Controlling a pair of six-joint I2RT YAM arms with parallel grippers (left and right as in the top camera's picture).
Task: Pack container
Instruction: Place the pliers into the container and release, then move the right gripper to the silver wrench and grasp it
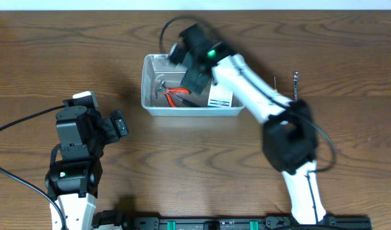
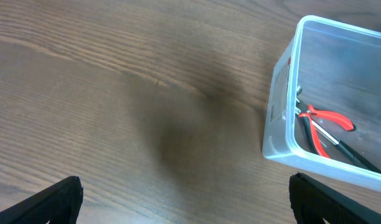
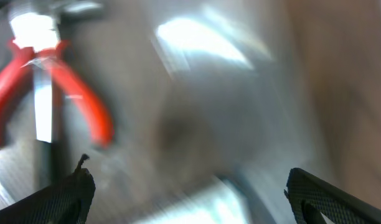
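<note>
Right fingers (image 3: 53, 199) apart over container (image 1: 194, 111) | left fingers (image 2: 41, 202) apart | red pliers (image 1: 176, 96) inside | label (image 1: 220, 97) writing unreadable

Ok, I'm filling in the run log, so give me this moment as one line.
right gripper: open, over container | left gripper: open, over table beside container | contents: red-handled pliers, white box
</note>
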